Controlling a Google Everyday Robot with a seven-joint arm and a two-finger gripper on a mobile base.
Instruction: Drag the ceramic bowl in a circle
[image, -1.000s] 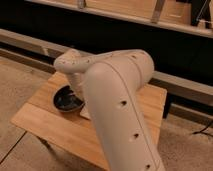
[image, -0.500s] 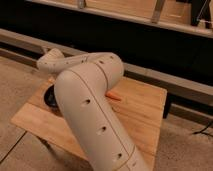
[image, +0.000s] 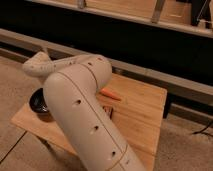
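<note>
Bowl (image: 38, 102) sits at the left end of the counter (image: 142, 117), close to the edge and half hidden by the arm (image: 85, 120). Jaws are out of sight behind the wrist, somewhere over the bowl. They're together, but you can't see whether they pinch the rim or just press inside. Risks: 1) an outward swing takes the bowl off the left edge, little margin there; 2) glossy glaze, so a weak hold likely slips and the jaws circle alone; 3) the arm blocks your view of any slip; 4) a wide arc could hit the orange piece (image: 110, 93). Keep the circle tight and inboard.
</note>
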